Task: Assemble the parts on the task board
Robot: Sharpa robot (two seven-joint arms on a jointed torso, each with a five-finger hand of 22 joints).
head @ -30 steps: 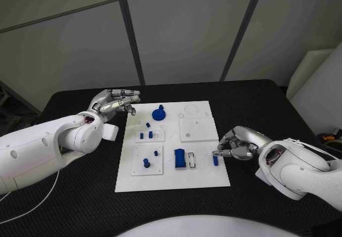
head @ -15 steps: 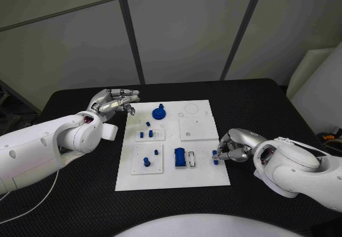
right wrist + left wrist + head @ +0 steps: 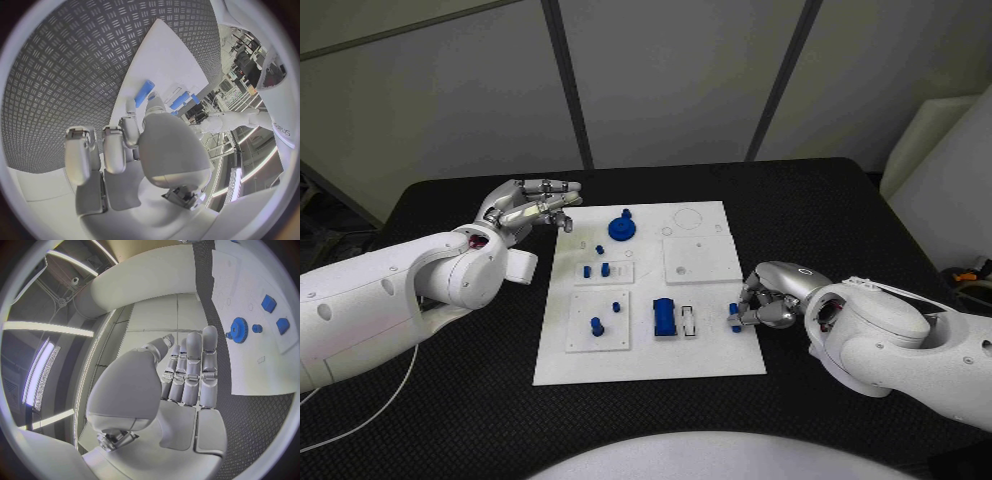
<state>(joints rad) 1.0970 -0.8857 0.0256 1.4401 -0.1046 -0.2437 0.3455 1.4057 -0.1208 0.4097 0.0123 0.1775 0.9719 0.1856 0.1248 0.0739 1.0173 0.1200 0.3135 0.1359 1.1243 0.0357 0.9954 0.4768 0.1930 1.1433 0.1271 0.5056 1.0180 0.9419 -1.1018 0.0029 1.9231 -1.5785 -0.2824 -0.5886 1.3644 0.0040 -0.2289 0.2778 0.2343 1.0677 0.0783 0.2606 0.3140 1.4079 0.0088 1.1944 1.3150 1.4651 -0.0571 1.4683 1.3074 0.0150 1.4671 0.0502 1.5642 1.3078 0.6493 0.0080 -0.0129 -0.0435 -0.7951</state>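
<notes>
Smooth matt white plastic task board on a black table with a rough, diamond-patterned rubbery surface; blue parts on the board look like matt plastic; both hands are satin silver metal

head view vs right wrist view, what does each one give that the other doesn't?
Head view alone: the whole task board, the left hand raised by the board's far left corner with nothing in it, the blue gear, and the large blue block.

Right wrist view alone: a close look from behind the right hand, fingers reaching onto the board beside a small blue peg.

Both: the right hand at the board's right edge by the blue peg, the white board, and the black table. Neither settles whether the peg is pinched.
</notes>
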